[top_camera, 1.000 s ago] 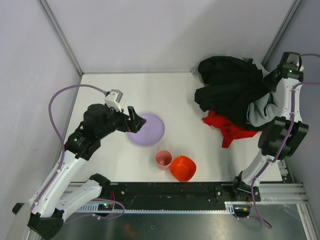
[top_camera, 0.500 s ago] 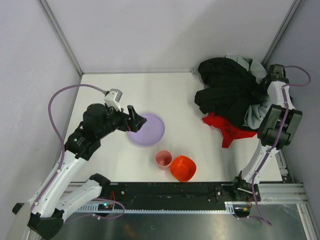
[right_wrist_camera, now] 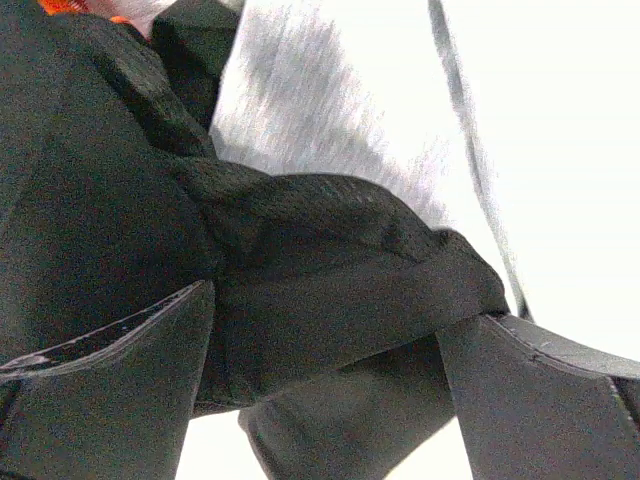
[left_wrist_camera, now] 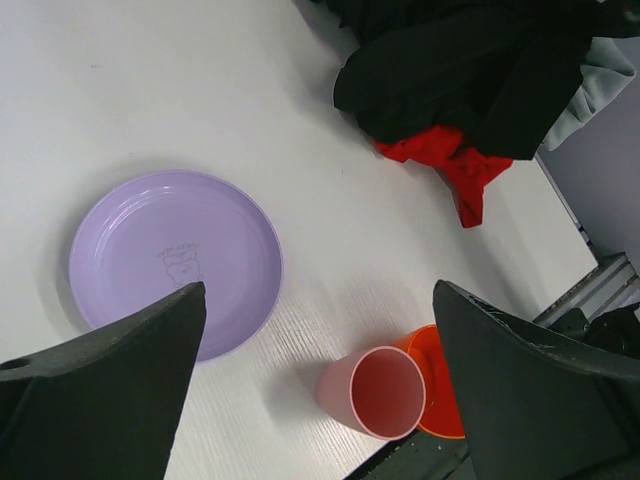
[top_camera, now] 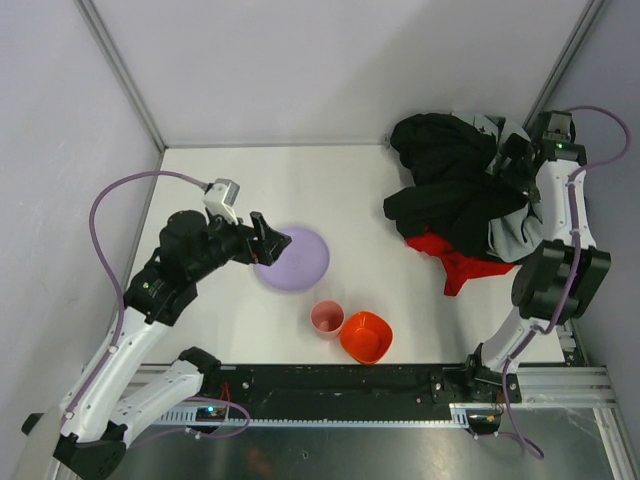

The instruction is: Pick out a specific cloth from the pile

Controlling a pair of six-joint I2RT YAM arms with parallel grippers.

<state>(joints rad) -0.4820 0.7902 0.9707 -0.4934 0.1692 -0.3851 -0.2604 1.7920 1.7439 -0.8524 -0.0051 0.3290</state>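
the cloth [top_camera: 455,262] red, unmoved under near edge of the pile [top_camera: 505,232] | black layer [top_camera: 440,195] shoved left | right gripper [right_wrist_camera: 325,300] now at far side, fingers wide, seemingly astride that black layer, not the red | left gripper [left_wrist_camera: 320,300] wide, empty, by purple plate [top_camera: 305,262]

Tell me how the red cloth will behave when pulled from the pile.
The red cloth looks floppy: it lies crumpled with a loose tail, so it would probably drape and sag. Its upper edge is tucked under the black garment, so pulling may drag that along. It seems thin, so likely light.
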